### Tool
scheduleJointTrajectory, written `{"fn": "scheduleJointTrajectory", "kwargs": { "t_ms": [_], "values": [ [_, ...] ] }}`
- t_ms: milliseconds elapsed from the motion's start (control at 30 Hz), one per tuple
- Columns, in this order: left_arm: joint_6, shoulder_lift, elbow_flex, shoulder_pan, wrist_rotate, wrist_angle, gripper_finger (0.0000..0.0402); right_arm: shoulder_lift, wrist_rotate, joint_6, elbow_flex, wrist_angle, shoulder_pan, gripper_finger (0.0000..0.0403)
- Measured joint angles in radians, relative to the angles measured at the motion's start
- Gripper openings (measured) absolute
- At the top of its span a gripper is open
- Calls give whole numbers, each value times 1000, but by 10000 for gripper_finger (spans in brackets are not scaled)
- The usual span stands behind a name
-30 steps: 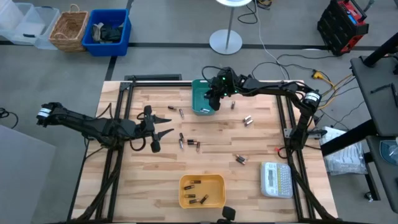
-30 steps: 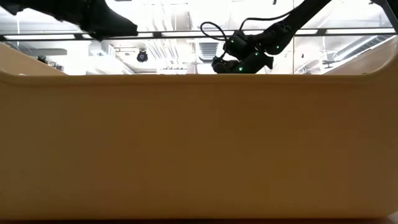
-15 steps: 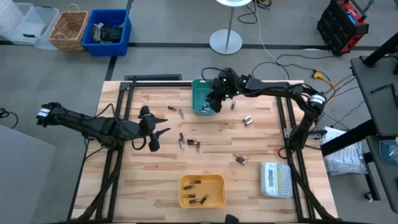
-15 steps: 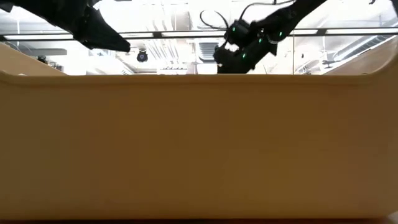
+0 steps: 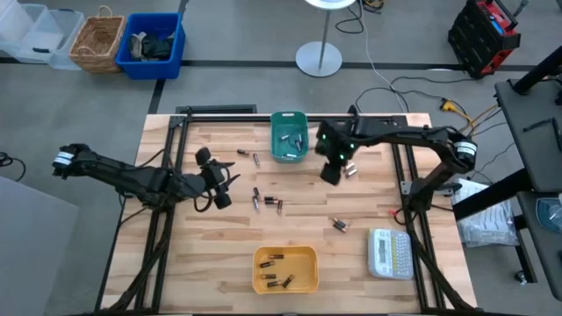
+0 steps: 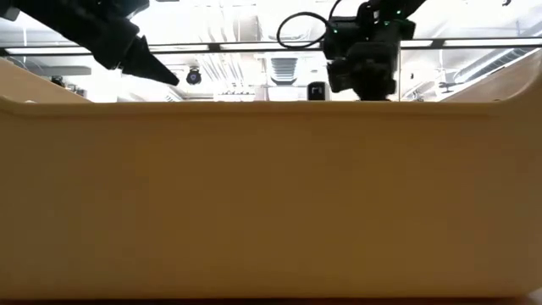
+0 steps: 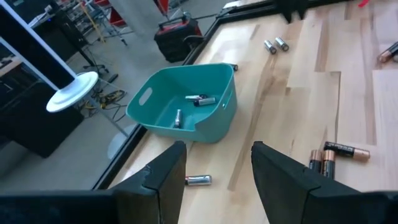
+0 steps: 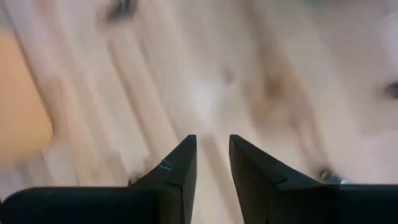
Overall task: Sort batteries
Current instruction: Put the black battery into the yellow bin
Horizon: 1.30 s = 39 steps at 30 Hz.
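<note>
The right gripper point(image 5: 331, 172) hangs over bare wood just beside the teal bin point(image 5: 287, 124), fingers slightly apart and holding nothing. The left gripper point(image 5: 223, 187) sits near the table's left side, fingers spread and empty. Batteries point(image 5: 266, 202) lie loose mid-table between teal bin and yellow bin point(image 5: 284, 254); both bins contain cells.

You have a pale, matt wood-plank bench point(image 5: 369, 189), a smooth teal plastic bin point(image 7: 186, 102), and shiny metal batteries point(image 7: 333, 155).
</note>
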Motion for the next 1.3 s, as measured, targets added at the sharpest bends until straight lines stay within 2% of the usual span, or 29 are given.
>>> {"fn": "scheduleJointTrajectory", "kwargs": {
  "t_ms": [200,367,600,833,1067,1300],
  "values": [
    [8,5,-2,0,0,-1,162,-1,2,85,-68,-2,104,99],
    [28,5,-2,0,0,-1,162,0,61,190,-125,-1,213,104],
    [52,6,-2,2,0,1,162,-1,65,426,-185,-1,361,107],
    [53,6,-2,2,0,2,162,-1,136,648,-236,19,478,102],
    [53,6,-2,2,1,2,162,4,201,706,-251,74,510,117],
    [52,6,-3,2,1,2,162,5,268,659,-267,150,512,135]
  ]
}}
